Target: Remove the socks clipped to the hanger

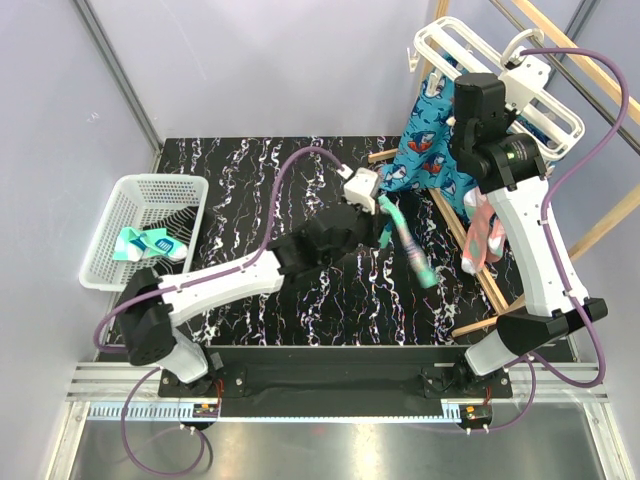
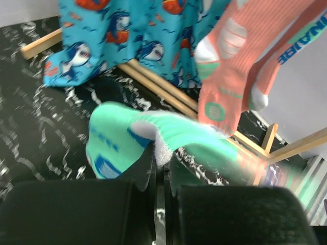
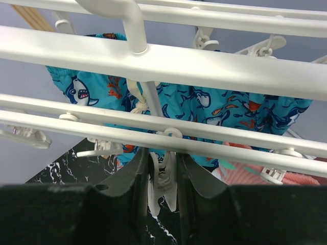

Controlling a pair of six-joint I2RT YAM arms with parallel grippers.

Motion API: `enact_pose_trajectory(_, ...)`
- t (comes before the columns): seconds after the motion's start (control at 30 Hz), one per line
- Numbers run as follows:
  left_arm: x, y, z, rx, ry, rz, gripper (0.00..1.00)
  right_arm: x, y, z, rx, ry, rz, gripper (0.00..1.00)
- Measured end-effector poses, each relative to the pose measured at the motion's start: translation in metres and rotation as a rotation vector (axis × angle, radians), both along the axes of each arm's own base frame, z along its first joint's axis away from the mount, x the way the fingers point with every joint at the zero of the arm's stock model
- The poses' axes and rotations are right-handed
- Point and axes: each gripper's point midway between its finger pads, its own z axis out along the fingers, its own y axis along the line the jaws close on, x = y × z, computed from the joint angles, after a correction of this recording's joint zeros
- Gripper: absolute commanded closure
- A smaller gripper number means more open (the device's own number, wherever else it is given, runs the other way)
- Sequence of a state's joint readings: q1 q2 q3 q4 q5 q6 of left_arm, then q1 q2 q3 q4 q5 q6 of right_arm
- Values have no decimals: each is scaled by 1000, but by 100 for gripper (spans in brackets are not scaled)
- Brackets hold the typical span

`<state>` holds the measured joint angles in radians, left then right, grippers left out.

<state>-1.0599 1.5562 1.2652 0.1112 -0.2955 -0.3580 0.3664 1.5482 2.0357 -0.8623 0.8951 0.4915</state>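
My left gripper [image 2: 162, 162] is shut on the edge of a mint-green patterned sock [image 2: 127, 135]. In the top view that sock [image 1: 408, 245] dangles from the gripper [image 1: 383, 205] over the middle of the table. My right gripper [image 3: 163, 161] reaches under the bars of the white hanger [image 3: 204, 61], its fingers shut on a white clip [image 3: 164, 178]. Blue shark-print shorts [image 1: 425, 150] and salmon-pink socks [image 1: 484, 238] hang from the hanger [image 1: 455, 45] at the back right. They also show behind the bars: the blue shark-print shorts [image 3: 204, 107] and a salmon-pink sock [image 3: 245, 173].
A white basket [image 1: 120, 200] stands at the left table edge with a mint-green sock [image 1: 150, 243] inside. A light wooden bar frame [image 1: 470, 250] stands at the right under the hanger, and its bars [image 2: 168, 97] lie close ahead of my left gripper.
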Motion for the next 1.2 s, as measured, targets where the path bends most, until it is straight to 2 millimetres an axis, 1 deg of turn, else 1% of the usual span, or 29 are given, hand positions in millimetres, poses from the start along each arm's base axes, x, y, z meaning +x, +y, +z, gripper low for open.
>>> enact_pose_trajectory(0.07,0,16,5,1,14,28,100,0,2,0,6,1,15,75)
enact_pose_trajectory(0.1,3,26,11,-4,18,45,100,0,3,0,10,1,23,63)
enact_pose_trajectory(0.13,6,36,17,-18,19,62,100,-1,4,1,17,-2,31,56)
enact_pose_trajectory(0.17,11,50,26,-36,21,88,100,-1,6,1,22,-2,46,52)
enact_pose_trajectory(0.2,20,69,35,-57,21,125,100,-2,7,2,26,-2,54,45)
enact_pose_trajectory(0.23,29,92,45,-80,22,169,100,-2,10,2,33,-2,70,42)
enact_pose_trajectory(0.27,36,109,52,-98,20,205,100,-3,11,2,36,-1,84,40)
enact_pose_trajectory(0.3,45,133,60,-120,17,254,100,-4,13,3,40,1,100,33)
enact_pose_trajectory(0.37,58,182,73,-147,11,350,100,-7,19,0,46,14,145,27)
enact_pose_trajectory(0.4,63,206,78,-155,8,400,100,-9,21,-3,47,25,168,22)
enact_pose_trajectory(0.43,65,226,83,-164,4,440,100,-12,24,-6,50,34,189,20)
enact_pose_trajectory(0.5,68,263,90,-172,-2,515,100,-19,29,-14,56,59,238,14)
enact_pose_trajectory(0.53,69,278,92,-174,-2,544,100,-22,32,-19,61,70,265,6)
enact_pose_trajectory(0.6,73,315,92,-174,4,627,100,-31,40,-33,75,98,333,0)
enact_pose_trajectory(0.67,79,360,83,-165,31,749,100,-40,51,-43,98,122,409,0)
enact_pose_trajectory(0.73,83,407,69,-167,70,881,100,-47,61,-47,122,128,473,0)
enact_pose_trajectory(0.83,78,473,39,-187,141,1073,100,-55,74,-48,154,125,555,0)
enact_pose_trajectory(0.87,73,489,27,-188,170,1126,100,-57,77,-48,163,124,578,0)
enact_pose_trajectory(1.0,61,528,-6,-204,269,1270,100,-72,89,-48,194,111,664,0)
enact_pose_trajectory(1.07,55,551,-21,-236,303,1343,87,-81,91,-47,206,101,697,0)
enact_pose_trajectory(1.1,51,560,-32,-252,329,1369,76,-84,92,-45,209,96,709,0)
enact_pose_trajectory(1.13,48,567,-41,-261,351,1387,60,-88,94,-43,214,85,724,0)
enact_pose_trajectory(1.17,47,573,-51,-268,383,1394,46,-91,95,-41,218,76,740,0)
enact_pose_trajectory(1.2,50,573,-60,-272,415,1380,42,-95,97,-40,223,69,757,0)
